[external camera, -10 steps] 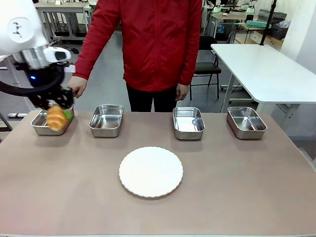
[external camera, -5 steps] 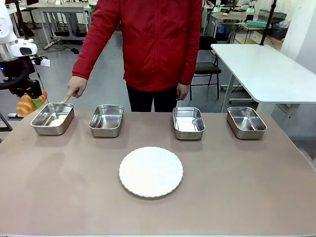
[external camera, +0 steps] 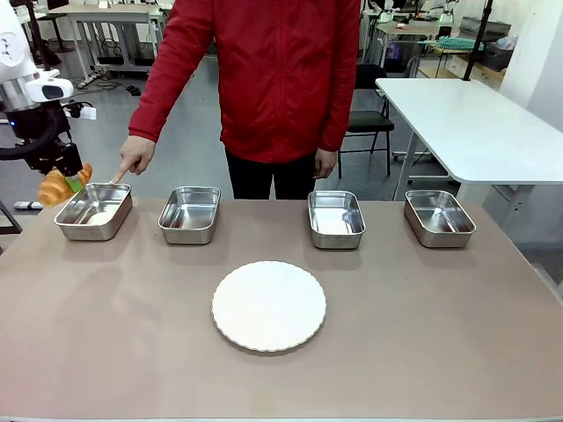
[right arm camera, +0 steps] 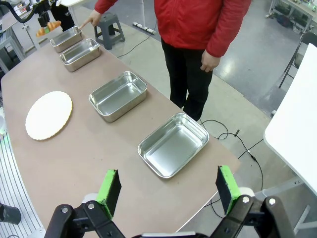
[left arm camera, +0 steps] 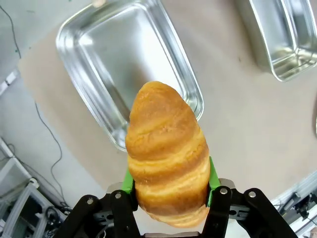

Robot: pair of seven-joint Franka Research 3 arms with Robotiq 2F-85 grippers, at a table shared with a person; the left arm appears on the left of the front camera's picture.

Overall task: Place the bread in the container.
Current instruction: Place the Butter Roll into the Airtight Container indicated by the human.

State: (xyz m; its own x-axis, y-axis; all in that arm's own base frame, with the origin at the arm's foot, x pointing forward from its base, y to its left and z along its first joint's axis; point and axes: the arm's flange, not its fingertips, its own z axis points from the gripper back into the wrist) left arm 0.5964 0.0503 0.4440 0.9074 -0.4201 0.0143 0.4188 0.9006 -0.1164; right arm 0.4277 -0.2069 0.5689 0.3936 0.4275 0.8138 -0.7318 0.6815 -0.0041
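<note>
Since a moment ago the left gripper (external camera: 63,180) has edged back toward the container (external camera: 93,211) the person's hand (external camera: 134,156) points at, fingers clenched on the bread (left arm camera: 166,156), now needing centring above it before release.

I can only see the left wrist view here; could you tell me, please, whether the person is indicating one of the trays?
Observer: Yes. The person's hand points a finger at the far rim of the leftmost tray in the front view.
Operator: Thank you. How many trays are there altogether?
Observer: Four in a row along the person's side, with a white plate nearer the robot.
Operator: And where is the croissant relative to that tray?
Observer: The croissant, held in the left gripper, hangs just off the tray's left end, above it.
Operator: What is the right gripper doing?
Observer: The right gripper has its jaws wide open, empty.
</note>
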